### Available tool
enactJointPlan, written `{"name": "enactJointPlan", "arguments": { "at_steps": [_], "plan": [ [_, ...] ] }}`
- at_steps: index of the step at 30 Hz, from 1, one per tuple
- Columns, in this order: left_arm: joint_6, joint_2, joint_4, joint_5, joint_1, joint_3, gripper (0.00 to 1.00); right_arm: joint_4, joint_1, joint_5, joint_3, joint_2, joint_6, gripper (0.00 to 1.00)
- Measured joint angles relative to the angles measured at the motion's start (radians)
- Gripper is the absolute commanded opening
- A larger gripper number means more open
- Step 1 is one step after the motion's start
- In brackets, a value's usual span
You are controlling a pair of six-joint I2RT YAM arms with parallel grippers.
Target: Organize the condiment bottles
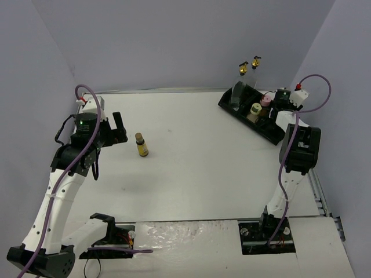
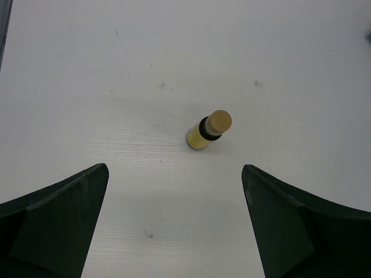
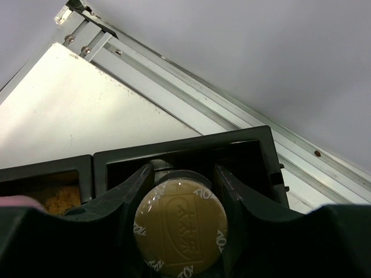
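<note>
One amber bottle loose on the counter, one gripped at the tray.
The small amber glass bottle with a tan cap (image 2: 208, 130) stands upright on the white counter (image 1: 191, 168) ahead of the left pincer (image 2: 175, 171), whose jaws are wide apart and empty. The bottle is probably light, rigid, slick and breakable, and best pinched round its body. The right pincer (image 3: 184, 174) is clamped on a second brown-capped bottle (image 3: 179, 226) in the end compartment of the black compartmented tray (image 3: 243, 145).

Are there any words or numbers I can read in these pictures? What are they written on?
Brown cap, gripped in the right pincer: raised letters in the middle and round the rim, too blurred to read.
Lone bottle standing on the table: yellow band on it, no writing that can be made out.
Nothing else in the pictures carries readable words, numbers or signs.
</note>
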Motion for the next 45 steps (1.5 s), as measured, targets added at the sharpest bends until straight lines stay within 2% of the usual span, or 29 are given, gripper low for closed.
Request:
{"name": "enactJointPlan", "arguments": {
  "at_steps": [6,12,27,45],
  "plan": [
    [0.000,0.004,0.004,0.000,0.000,-0.013,0.97,-0.013,0.000,-0.010,0.007,0.000,0.000,0.57],
    [0.000,0.004,0.004,0.000,0.000,-0.013,0.97,-0.012,0.000,-0.010,0.015,0.000,0.008,0.68],
    [0.000,0.004,0.006,0.004,0.000,-0.014,0.97,-0.013,0.000,0.003,-0.012,-0.016,0.027,0.78],
    [-0.001,0.024,0.019,0.019,0.000,-0.028,0.97,-0.022,0.003,-0.004,-0.172,-0.230,0.083,0.84]
  ]
}}
